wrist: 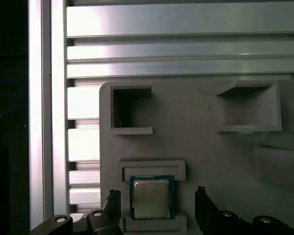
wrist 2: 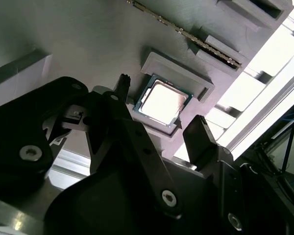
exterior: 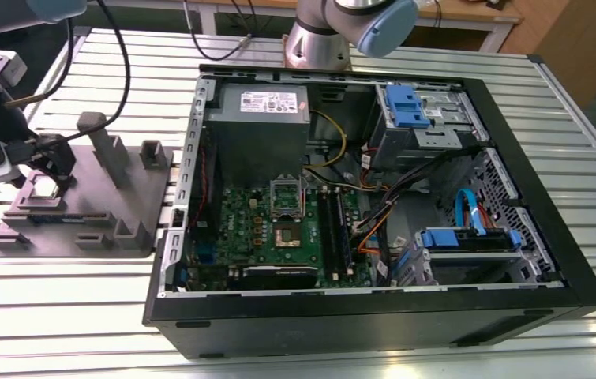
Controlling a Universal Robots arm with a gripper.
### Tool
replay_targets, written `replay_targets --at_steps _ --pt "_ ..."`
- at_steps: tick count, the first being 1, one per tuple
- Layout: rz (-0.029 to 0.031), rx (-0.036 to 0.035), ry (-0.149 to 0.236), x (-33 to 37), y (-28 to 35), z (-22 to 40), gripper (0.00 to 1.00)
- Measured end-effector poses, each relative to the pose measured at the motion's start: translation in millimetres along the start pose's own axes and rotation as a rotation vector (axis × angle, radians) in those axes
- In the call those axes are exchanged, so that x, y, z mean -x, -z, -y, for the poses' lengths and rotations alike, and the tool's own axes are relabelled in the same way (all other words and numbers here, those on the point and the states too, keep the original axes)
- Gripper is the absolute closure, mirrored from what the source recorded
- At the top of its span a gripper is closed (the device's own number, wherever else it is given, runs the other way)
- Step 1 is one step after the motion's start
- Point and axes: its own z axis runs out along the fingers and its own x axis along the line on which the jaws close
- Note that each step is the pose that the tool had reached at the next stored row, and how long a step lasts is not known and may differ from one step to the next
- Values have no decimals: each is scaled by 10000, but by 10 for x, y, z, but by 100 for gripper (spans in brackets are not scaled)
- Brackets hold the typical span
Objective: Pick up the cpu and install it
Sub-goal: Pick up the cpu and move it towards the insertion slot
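Note:
The cpu (exterior: 43,187) is a small square chip with a silver top, lying flat in a shallow pocket of the grey fixture plate (exterior: 87,225) at the exterior view's left. My gripper (exterior: 42,175) hangs just over it and is open. In both wrist views the cpu (wrist 2: 161,102) (wrist: 151,197) sits between my two black fingertips (wrist 2: 123,84) (wrist: 202,193), with a gap on each side, and nothing is held. The motherboard's socket (exterior: 289,234) lies inside the open computer case (exterior: 550,237).
A memory strip (exterior: 47,215) (wrist 2: 186,34) lies on the fixture beside the cpu pocket, among upright grey posts (exterior: 103,150). Inside the case are a power supply (exterior: 260,106), blue drive cages (exterior: 408,106) and loose cables. An arm's base (exterior: 319,39) stands behind the case.

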Motion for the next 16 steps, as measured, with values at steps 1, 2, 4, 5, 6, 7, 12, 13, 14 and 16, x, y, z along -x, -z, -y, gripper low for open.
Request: replay_targets --at_steps 1,2,4,5,6,7,12,13,14,16 --pt "0 0 0 0 0 0 29" --pt "0 0 0 0 0 0 29" --pt "1 1 -1 0 -4 0 29" --pt "3 2 -1 -4 -12 0 29" --pt "2 1 -2 -11 -21 0 29" --pt "1 0 -2 -16 -28 1 29" --pt "1 7 -1 -19 -73 3 29" --pt "1 9 -2 -19 -86 3 29" --pt "2 11 -1 -19 -99 4 29" --pt "1 12 -2 -19 -123 5 29"
